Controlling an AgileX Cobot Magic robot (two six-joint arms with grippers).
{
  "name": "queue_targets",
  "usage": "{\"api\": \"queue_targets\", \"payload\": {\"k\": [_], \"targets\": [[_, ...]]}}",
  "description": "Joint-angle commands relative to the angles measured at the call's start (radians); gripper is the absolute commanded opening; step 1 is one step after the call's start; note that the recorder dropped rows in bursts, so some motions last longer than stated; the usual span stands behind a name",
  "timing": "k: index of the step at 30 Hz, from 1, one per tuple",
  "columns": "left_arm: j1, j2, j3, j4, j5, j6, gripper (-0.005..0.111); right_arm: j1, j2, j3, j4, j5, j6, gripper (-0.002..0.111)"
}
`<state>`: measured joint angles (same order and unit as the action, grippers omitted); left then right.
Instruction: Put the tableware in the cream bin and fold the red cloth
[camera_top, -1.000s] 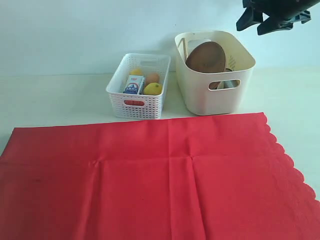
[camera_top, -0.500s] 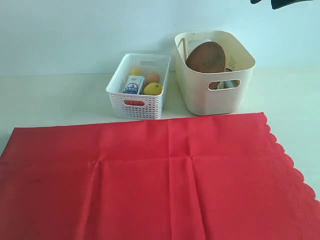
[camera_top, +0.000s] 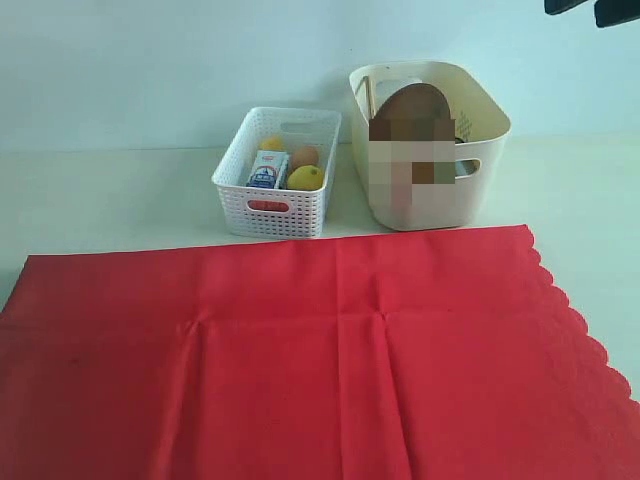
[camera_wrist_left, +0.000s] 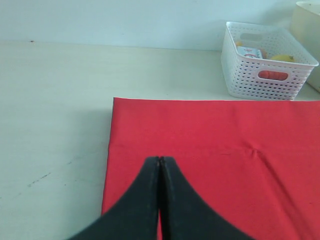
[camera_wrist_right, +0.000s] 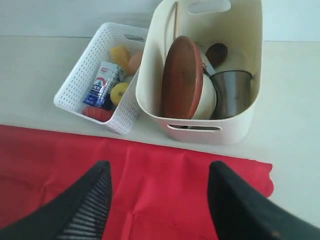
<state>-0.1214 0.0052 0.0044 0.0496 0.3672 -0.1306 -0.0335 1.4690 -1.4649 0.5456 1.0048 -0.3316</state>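
Tableware (camera_wrist_right: 205, 90) is already in the cream bin (camera_top: 495, 120), which stands at the far right of the bench (camera_top: 100, 190). What has changed in the last second is the right hand (camera_wrist_right: 159, 172). It was hanging just over the bin and has since lifted away, so that only a dark sliver of it shows at the top right corner of the room view. Its fingers are spread wide and hold nothing. To my eye that ends the loading, and the folding comes next.

The bin holds a round brown plate (camera_wrist_right: 181, 75) standing on edge, with a pale bowl (camera_wrist_right: 207, 102) tucked behind it. A steel cup (camera_wrist_right: 232, 92) stands beside them, a dark spoon (camera_wrist_right: 216, 52) is at the back, and chopsticks (camera_wrist_right: 175, 20) lean against the far wall. I cannot pick out a knife.

Left of the bin, the white lattice basket (camera_top: 275, 225) holds only food: a lemon (camera_top: 306, 177), an egg (camera_top: 305, 156), a blue-and-white packet (camera_top: 268, 170) and something red low down behind its handle slot.

The red cloth (camera_top: 300, 350) lies flat and unfolded across the near bench, with its scalloped edge to the right and both containers just beyond its far edge. The left hand (camera_wrist_left: 160, 160) is shut tight with nothing in it, over the left end of the cloth.
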Motion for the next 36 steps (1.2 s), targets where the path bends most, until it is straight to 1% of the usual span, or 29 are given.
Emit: {"api": "queue_targets", "payload": {"k": [1,6,7,8,10,13,14,16,21,36], "targets": [[-0.008,-0.005,-0.004,-0.007,-0.011,-0.004,0.000,-0.003,-0.147,0.140,-0.005,-0.064,-0.039,0.055],[-0.008,-0.005,-0.004,-0.007,-0.011,-0.004,0.000,-0.003,-0.368,0.325,-0.035,-0.129,-0.061,0.052],[-0.008,-0.005,-0.004,-0.007,-0.011,-0.004,0.000,-0.003,-0.442,0.395,-0.035,-0.170,-0.072,0.052],[-0.008,-0.005,-0.004,-0.007,-0.011,-0.004,0.000,-0.003,-0.472,0.424,-0.035,-0.192,-0.074,0.052],[-0.008,-0.005,-0.004,-0.007,-0.011,-0.004,0.000,-0.003,-0.621,0.579,-0.035,-0.268,-0.108,0.052],[-0.008,-0.005,-0.004,-0.007,-0.011,-0.004,0.000,-0.001,-0.770,0.751,-0.035,-0.375,-0.138,0.052],[-0.008,-0.005,-0.004,-0.007,-0.011,-0.004,0.000,-0.001,-0.835,0.843,-0.018,-0.456,-0.138,0.052],[-0.008,-0.005,-0.004,-0.007,-0.011,-0.004,0.000,-0.001,-0.934,0.919,0.015,-0.541,-0.138,0.051],[-0.008,-0.005,-0.004,-0.007,-0.011,-0.004,0.000,-0.001,-1.078,0.933,0.015,-0.507,-0.138,0.051],[-0.008,-0.005,-0.004,-0.007,-0.011,-0.004,0.000,-0.001,-1.105,0.952,0.049,-0.523,-0.136,0.051]]}}
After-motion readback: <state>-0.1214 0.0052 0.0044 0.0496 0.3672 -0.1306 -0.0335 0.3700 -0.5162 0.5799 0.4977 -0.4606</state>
